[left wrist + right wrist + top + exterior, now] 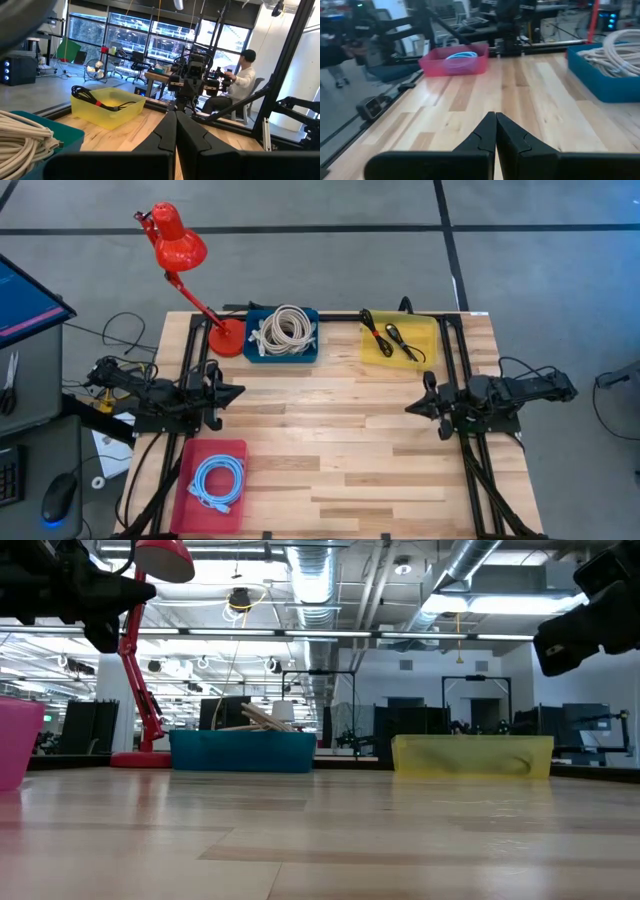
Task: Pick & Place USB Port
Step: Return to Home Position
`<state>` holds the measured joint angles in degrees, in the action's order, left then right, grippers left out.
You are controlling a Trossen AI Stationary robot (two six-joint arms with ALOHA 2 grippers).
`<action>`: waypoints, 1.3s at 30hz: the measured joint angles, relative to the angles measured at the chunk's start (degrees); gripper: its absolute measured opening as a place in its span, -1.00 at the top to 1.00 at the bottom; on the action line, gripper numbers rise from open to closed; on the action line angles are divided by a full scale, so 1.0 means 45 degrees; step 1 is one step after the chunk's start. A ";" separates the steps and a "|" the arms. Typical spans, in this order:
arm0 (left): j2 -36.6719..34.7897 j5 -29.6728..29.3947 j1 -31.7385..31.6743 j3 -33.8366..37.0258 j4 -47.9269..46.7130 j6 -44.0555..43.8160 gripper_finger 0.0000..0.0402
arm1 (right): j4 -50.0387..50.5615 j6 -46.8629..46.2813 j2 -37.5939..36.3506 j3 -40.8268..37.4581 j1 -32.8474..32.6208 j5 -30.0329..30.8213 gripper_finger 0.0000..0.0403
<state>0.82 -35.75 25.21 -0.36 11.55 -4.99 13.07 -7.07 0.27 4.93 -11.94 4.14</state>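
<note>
The red bin (pixel 183 498) in the lower left of the high view holds a coiled blue cable (pixel 218 480). At top centre the blue bin (pixel 285 359) holds a pale brown cable (pixel 285 330), and right of it the yellow bin (pixel 428 326) holds two black cables (pixel 388 335). The left gripper (pixel 232 392) at mid-left and the right gripper (pixel 412 408) at mid-right hang empty with fingers pressed together, and only the left wrist view shows a seated person (pixel 245 75) beyond the table (pixel 135 131).

Both arms sit folded, facing each other, left gripper (pixel 238 391) and right gripper (pixel 410 408) with fingers pressed together
</note>
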 joint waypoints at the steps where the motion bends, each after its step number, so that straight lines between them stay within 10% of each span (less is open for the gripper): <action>1: -0.0001 0.0000 0.0000 0.0000 -0.0002 0.0000 0.99 | 0.0000 0.0101 0.0010 0.0000 0.0000 -0.0138 1.00; 39: 0.0000 0.0000 0.0000 0.0000 0.0019 0.0044 0.99 | 0.0027 -0.1876 0.0680 -0.0010 -0.0005 -0.0256 1.00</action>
<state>0.82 -35.75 25.21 -0.36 11.64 -4.80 13.19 -15.51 3.33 4.89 -11.97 2.98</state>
